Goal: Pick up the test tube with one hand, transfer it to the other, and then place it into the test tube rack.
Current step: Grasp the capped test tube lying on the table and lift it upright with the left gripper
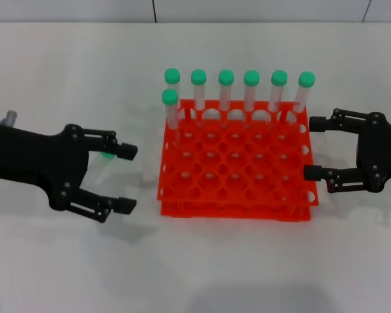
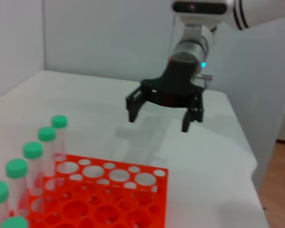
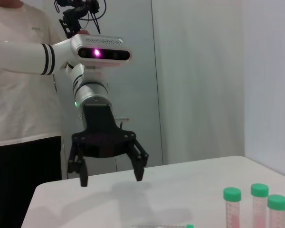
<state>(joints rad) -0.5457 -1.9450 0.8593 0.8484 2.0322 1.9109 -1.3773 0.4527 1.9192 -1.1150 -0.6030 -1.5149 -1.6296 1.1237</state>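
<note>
The test tube (image 1: 108, 156) lies on the white table left of the rack, partly hidden under my left gripper; its green cap and part of its clear body show. It also shows at the lower edge of the right wrist view (image 3: 190, 226). My left gripper (image 1: 127, 178) is open and empty, hovering over the tube; it also shows in the right wrist view (image 3: 109, 173). My right gripper (image 1: 313, 148) is open and empty at the right end of the orange-red test tube rack (image 1: 234, 210); it also shows in the left wrist view (image 2: 164, 111), beyond the rack (image 2: 109, 190).
Several green-capped tubes (image 1: 225, 78) stand in the rack's back row, and one (image 1: 170, 98) in the second row at the left; they also show in both wrist views (image 2: 33, 151) (image 3: 259, 192). A person in a white shirt (image 3: 19, 71) stands beyond the table's left side.
</note>
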